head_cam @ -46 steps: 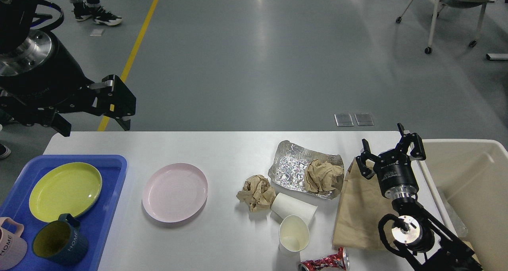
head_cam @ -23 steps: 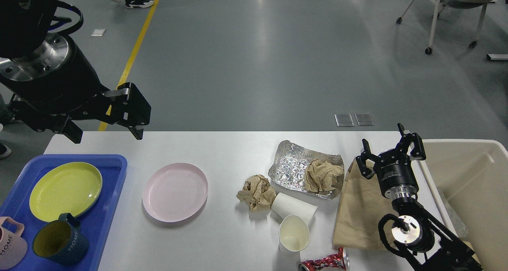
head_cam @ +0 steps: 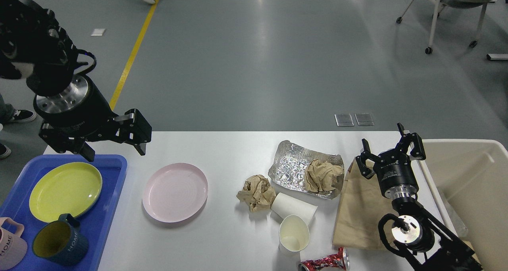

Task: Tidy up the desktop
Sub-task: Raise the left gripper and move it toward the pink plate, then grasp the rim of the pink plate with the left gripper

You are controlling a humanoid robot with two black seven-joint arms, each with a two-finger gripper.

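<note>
The white desktop [head_cam: 230, 152] holds a pink plate [head_cam: 175, 192], two crumpled brown paper balls [head_cam: 256, 192], one of them on a sheet of foil [head_cam: 291, 166], two white paper cups [head_cam: 294, 233], a brown paper bag [head_cam: 359, 211] and a crushed red can [head_cam: 325, 262]. My left gripper [head_cam: 115, 152] is open and empty above the desktop's far left corner, just up-left of the pink plate. My right gripper [head_cam: 391, 148] is open and empty over the top of the paper bag.
A blue tray [head_cam: 107, 223] at the left holds a yellow plate [head_cam: 65, 190], a dark blue mug [head_cam: 59, 243] and a pink mug [head_cam: 10, 247]. A cream bin [head_cam: 472, 191] stands at the right edge. A chair [head_cam: 452, 5] stands far back.
My left arm has moved down, lowering its open gripper above the far left corner. The right arm has not moved.
</note>
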